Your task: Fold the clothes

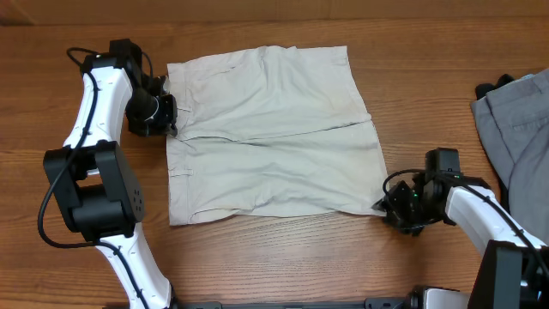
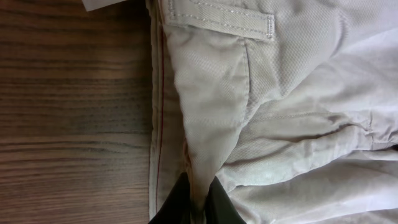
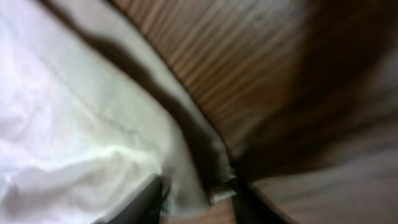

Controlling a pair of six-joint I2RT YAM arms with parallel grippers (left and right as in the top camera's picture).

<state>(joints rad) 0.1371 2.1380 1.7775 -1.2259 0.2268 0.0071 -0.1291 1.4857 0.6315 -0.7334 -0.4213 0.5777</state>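
Observation:
The clothes, a pair of beige shorts (image 1: 270, 133), lie spread flat mid-table with the waistband to the left. My left gripper (image 1: 169, 116) is at the waistband edge. In the left wrist view it (image 2: 199, 202) is shut on a raised fold of the shorts (image 2: 249, 112) just below a belt loop (image 2: 217, 18). My right gripper (image 1: 386, 204) is low at the shorts' near right hem corner. In the blurred right wrist view its fingers (image 3: 146, 199) stand a little apart, with the hem corner (image 3: 205, 186) lying loosely between them.
A grey garment (image 1: 519, 120) lies at the table's right edge, with a dark item (image 1: 489, 87) beside it. Bare wooden table (image 1: 274, 257) surrounds the shorts on all sides.

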